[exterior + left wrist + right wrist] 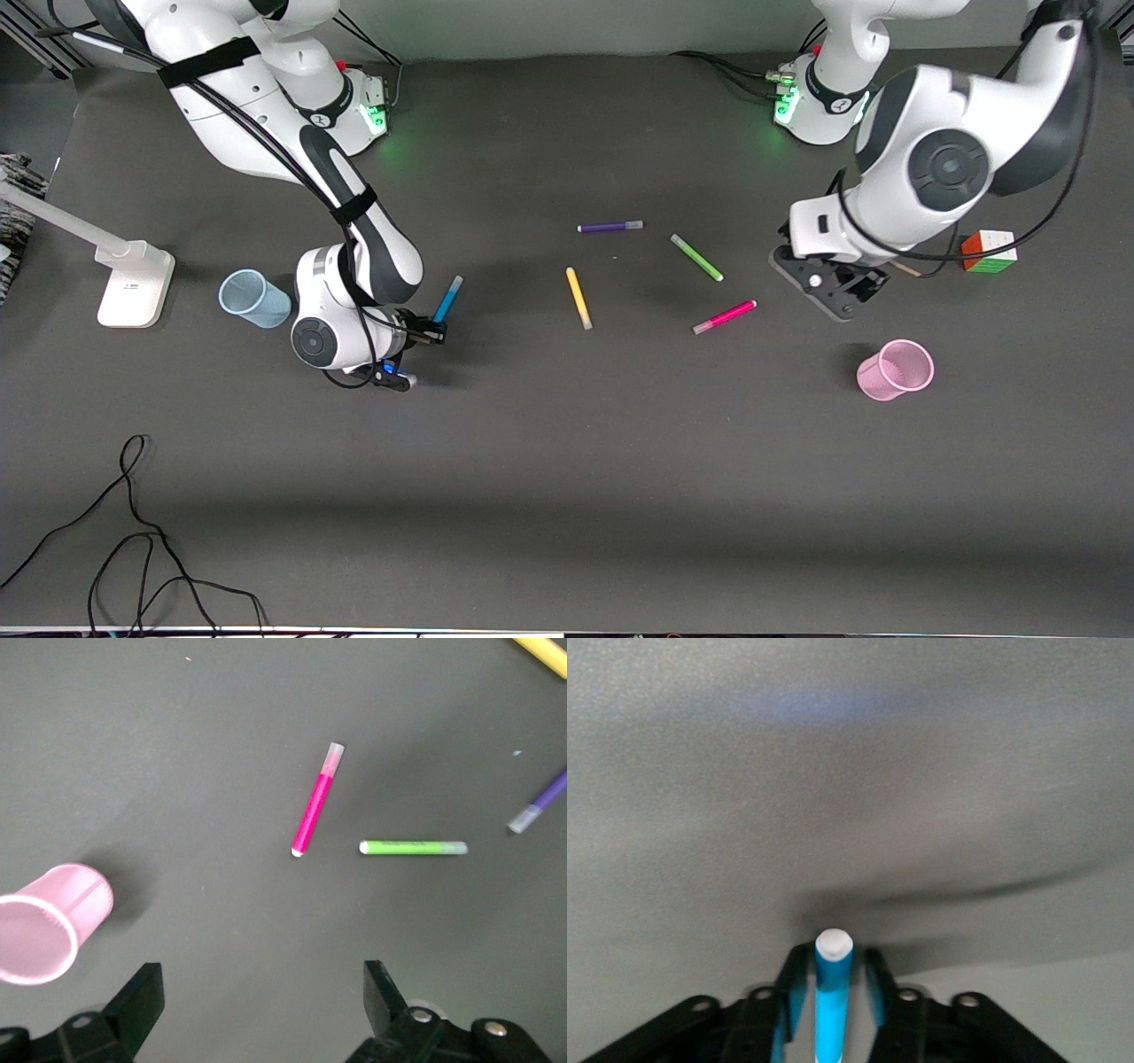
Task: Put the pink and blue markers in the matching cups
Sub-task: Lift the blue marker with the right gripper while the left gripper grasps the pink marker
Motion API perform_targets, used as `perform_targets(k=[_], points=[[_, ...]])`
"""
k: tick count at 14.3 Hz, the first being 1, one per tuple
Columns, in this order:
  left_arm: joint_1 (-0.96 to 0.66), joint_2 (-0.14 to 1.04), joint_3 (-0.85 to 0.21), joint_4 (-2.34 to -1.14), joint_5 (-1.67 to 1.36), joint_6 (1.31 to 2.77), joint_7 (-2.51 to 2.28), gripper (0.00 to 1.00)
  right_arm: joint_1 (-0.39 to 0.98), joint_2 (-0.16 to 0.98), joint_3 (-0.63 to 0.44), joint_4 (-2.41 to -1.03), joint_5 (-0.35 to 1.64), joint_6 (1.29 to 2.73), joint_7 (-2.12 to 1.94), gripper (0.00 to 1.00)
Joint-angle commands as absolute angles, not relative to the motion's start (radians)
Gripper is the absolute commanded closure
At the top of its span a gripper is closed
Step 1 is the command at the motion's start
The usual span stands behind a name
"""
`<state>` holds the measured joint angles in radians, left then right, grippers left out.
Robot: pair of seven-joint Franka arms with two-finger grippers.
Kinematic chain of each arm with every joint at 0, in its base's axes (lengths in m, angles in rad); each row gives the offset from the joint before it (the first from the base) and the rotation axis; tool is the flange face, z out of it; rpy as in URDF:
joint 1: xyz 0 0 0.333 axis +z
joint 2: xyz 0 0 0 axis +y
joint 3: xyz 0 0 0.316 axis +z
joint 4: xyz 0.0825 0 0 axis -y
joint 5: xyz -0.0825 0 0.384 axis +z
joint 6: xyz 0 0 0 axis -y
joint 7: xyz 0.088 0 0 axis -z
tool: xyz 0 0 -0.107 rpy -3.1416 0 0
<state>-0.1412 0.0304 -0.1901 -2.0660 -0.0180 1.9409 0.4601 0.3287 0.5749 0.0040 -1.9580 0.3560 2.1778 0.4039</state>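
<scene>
Your right gripper (pixel 432 333) is closing on the blue marker (pixel 448 299), a slim bright-blue barrel standing between the two black fingers (pixel 794 992); its rounded white tip (pixel 834 944) projects past them. The gripper hangs over the dark matte table (pixel 567 461), with the smooth-walled, translucent pale blue cup (pixel 254 299) standing beside its wrist toward the right arm's end of the table.

Your left gripper (pixel 837 288) waits with its fingers (pixel 142 1003) spread wide and nothing between them. The pink marker (pixel 725 316), magenta with a pale translucent cap, lies flat on the table just ahead of those fingers. The finely ribbed pink cup (pixel 896 369) stands upright near the gripper, nearer to the front camera. Green (pixel 696 258), yellow (pixel 578 299) and purple (pixel 609 227) markers lie apart from one another.
</scene>
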Motion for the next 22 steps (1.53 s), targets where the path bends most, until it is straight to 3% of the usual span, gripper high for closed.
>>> perform_targets(k=[1, 4, 8, 12, 16, 20, 22], points=[[-0.160, 0.027, -0.183, -2.228, -0.008, 2.138, 0.480, 0.00, 0.322, 0.568, 0.012, -1.973, 0.374, 2.191, 0.420, 1.00], [-0.169, 0.139, -0.183, -2.260, -0.008, 2.301, 0.480, 0.00, 0.321, 0.539, 0.011, -1.970, 0.374, 2.159, 0.419, 1.00], [-0.195, 0.279, -0.181, -2.261, -0.008, 2.472, 0.469, 0.00, 0.304, 0.356, -0.027, -1.967, 0.304, 2.022, 0.400, 1.00], [-0.204, 0.348, -0.181, -2.260, -0.008, 2.514, 0.466, 0.00, 0.304, 0.163, -0.078, -1.974, 0.070, 1.980, 0.397, 1.00], [-0.210, 0.377, -0.181, -2.263, -0.008, 2.508, 0.465, 0.00, 0.304, 0.039, -0.110, -1.996, -0.145, 1.997, 0.379, 1.00], [-0.212, 0.397, -0.181, -2.261, -0.008, 2.510, 0.465, 0.01, 0.304, -0.173, -0.204, -2.283, -0.316, 2.271, 0.279, 1.00], [-0.212, 0.397, -0.181, -2.261, -0.008, 2.508, 0.462, 0.12, 0.305, -0.253, -0.271, -2.431, -0.369, 2.409, 0.240, 1.00]])
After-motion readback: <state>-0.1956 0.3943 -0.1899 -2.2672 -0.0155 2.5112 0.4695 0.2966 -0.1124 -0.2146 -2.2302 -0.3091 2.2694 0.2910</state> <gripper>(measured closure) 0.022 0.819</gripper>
